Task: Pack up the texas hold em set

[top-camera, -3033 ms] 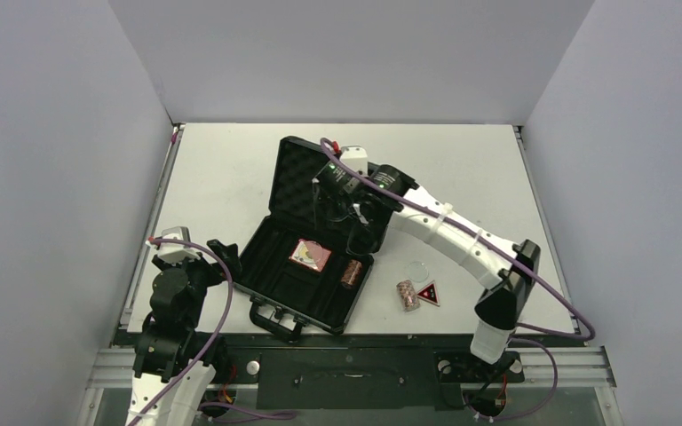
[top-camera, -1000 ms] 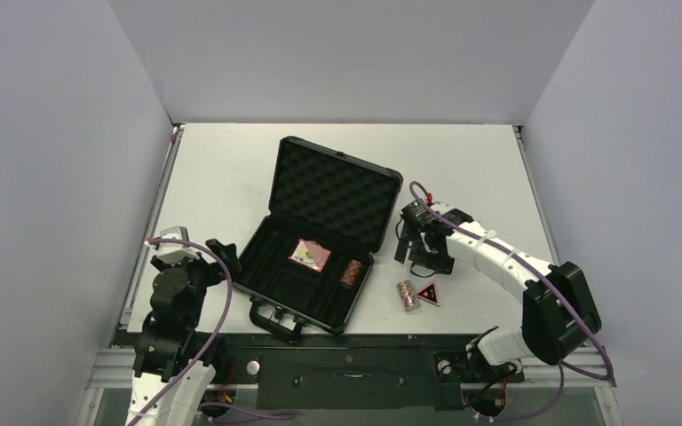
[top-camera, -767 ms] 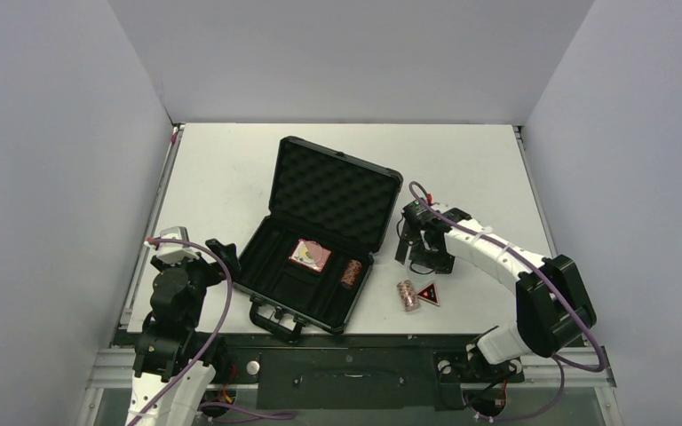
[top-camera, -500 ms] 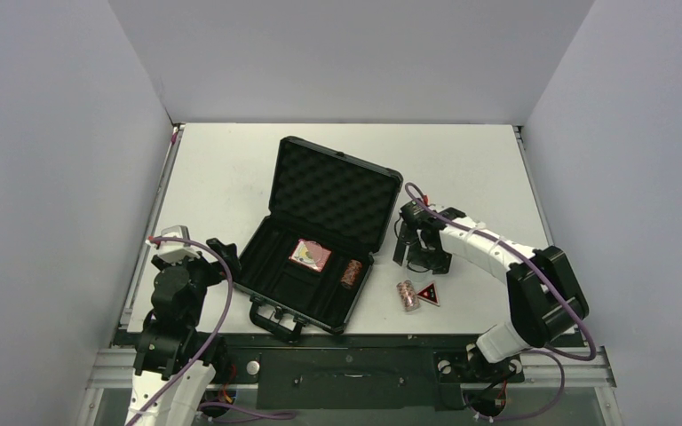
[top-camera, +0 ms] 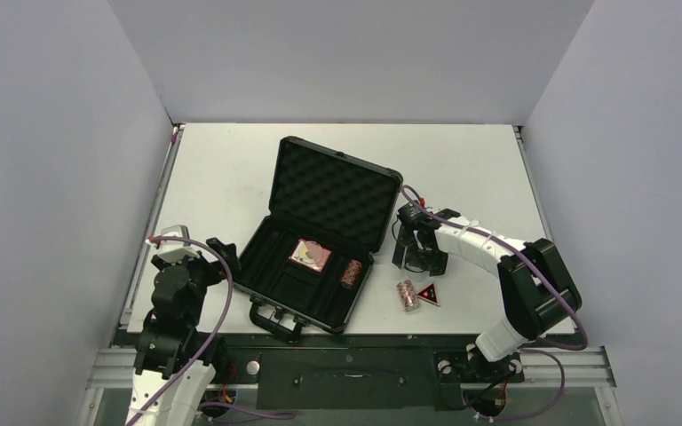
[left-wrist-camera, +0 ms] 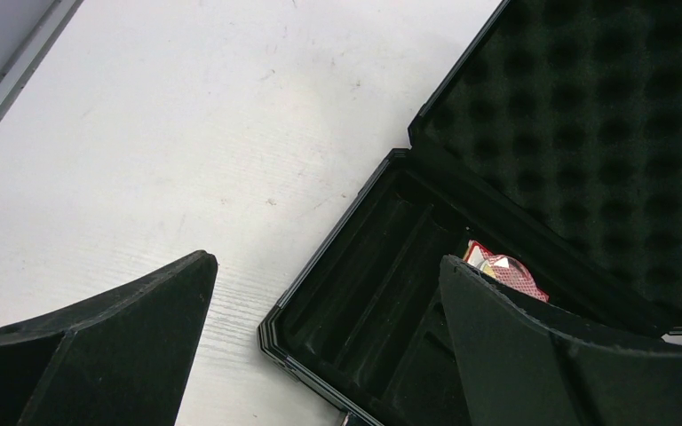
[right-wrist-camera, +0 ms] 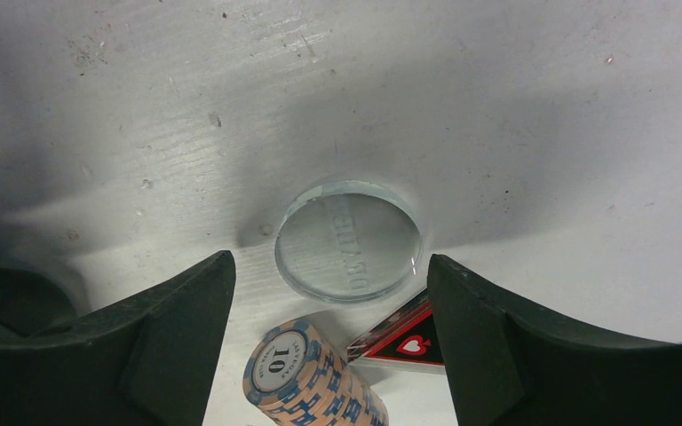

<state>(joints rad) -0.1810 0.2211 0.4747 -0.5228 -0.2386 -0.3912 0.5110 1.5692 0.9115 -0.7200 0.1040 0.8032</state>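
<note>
Black hard case (top-camera: pixel 333 191) lies open, the left gripper (left-wrist-camera: pixel 324 266) gaping empty beside it and the right gripper (right-wrist-camera: pixel 327 259), wide and empty, straddling a clear disc (right-wrist-camera: pixel 348 240).

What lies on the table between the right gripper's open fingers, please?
In the right wrist view, a clear round disc lies flat between the right gripper's open fingers; the chip roll and red-black triangle sit beside it.

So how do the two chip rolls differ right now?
The packed roll lies in the case, near the pink card box; the loose roll lies on the table, beside the red-black triangle. The packed roll looks darker, the loose roll paler. Both lie on their sides.
</note>
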